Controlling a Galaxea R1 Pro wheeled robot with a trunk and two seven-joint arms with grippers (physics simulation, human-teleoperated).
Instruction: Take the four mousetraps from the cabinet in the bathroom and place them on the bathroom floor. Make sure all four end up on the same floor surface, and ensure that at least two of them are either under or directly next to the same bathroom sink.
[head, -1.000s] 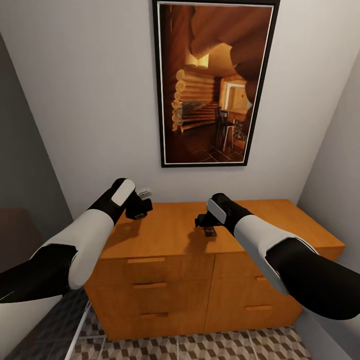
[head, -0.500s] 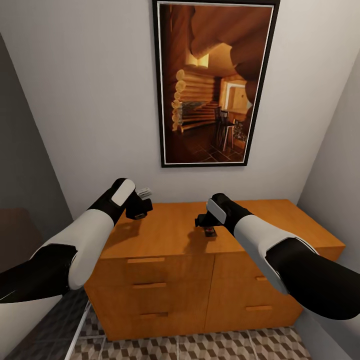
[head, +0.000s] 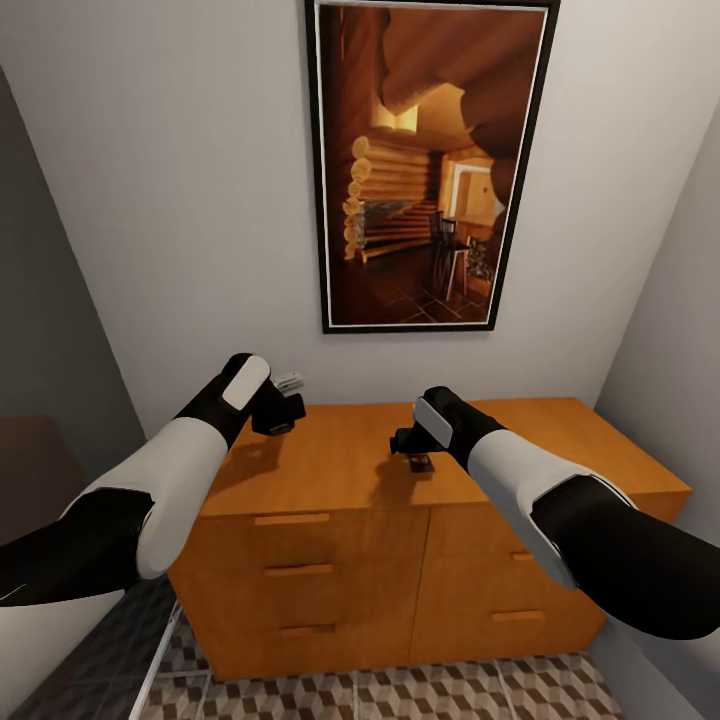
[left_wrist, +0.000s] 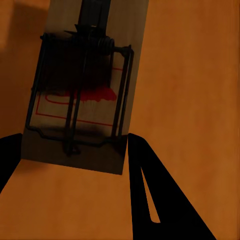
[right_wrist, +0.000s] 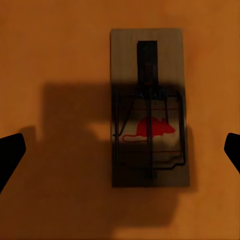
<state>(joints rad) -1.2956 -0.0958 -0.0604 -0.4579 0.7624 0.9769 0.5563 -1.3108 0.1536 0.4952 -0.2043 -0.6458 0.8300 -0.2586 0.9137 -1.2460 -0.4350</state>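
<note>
The cabinet (head: 400, 520) fills a narrow alcove, its back against the white wall and its right end close to the side wall, so the sides leave little room; a grey wall closes in on the left. Its flat top is bare wood around both arms.

The left pincer (head: 283, 408) hangs over the top's rear left corner. In the left wrist view a mousetrap (left_wrist: 85, 85) lies between its two dark fingers (left_wrist: 160, 200), which sit at either side of the board's near end; whether they actually press it, I cannot tell.

The right pincer (head: 408, 445) hovers above the middle of the top. In its wrist view the fingertips (right_wrist: 10, 155) stand wide apart at the frame's edges, holding nothing, with a second mousetrap (right_wrist: 149, 107) lying flat on the wood between and well clear of them, red mouse mark facing up.

Above the cabinet hangs a dark-framed picture (head: 430, 165) of a log interior. Cube-patterned bathroom floor (head: 400, 695) runs along the front of the drawers.
</note>
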